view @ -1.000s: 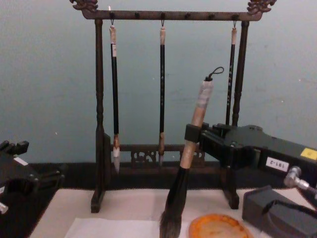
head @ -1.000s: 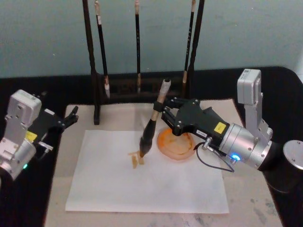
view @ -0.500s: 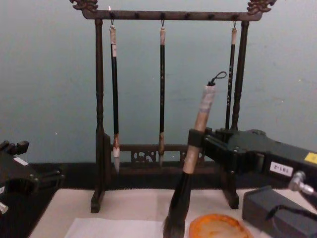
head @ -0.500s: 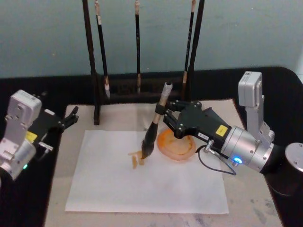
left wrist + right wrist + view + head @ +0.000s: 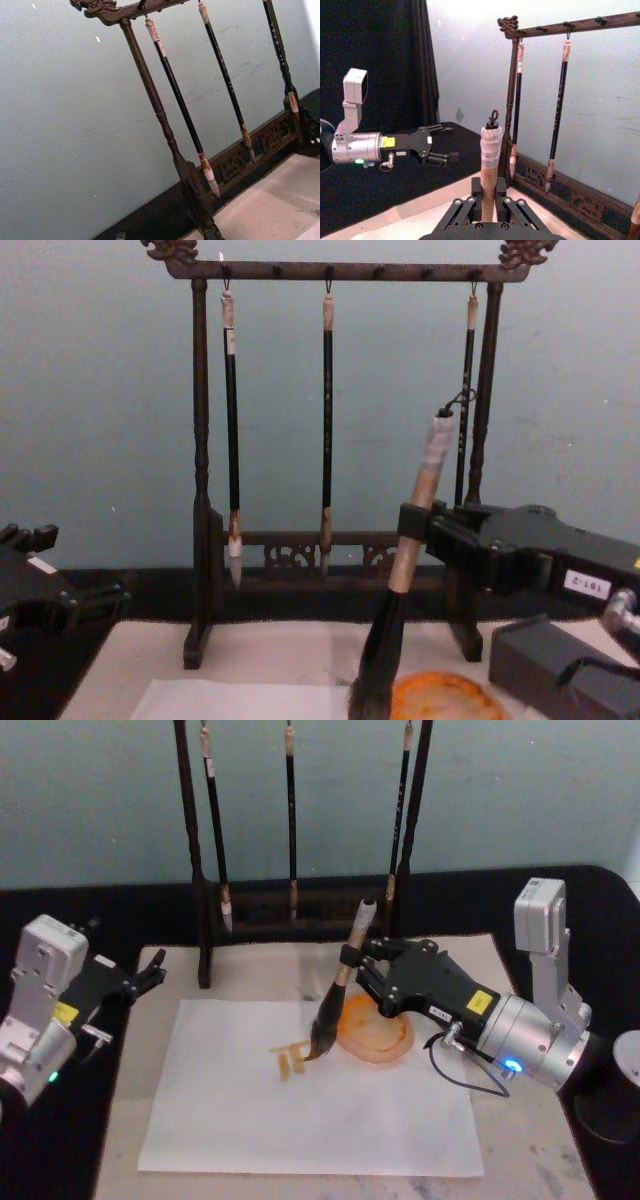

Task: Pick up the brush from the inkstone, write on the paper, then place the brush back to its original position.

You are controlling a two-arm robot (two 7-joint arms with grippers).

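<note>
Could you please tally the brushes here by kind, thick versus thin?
Thick brush, held in the right gripper: 1
Thin brushes, hanging on the rack: 3
Total: 4

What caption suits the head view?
Right gripper holds the tilted brush tip-down on the paper beside the inkstone; left gripper idles aside.

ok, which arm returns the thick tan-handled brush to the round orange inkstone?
Right: the right gripper grips the brush, tip on the white paper beside the inkstone; left gripper idles far left.
</note>
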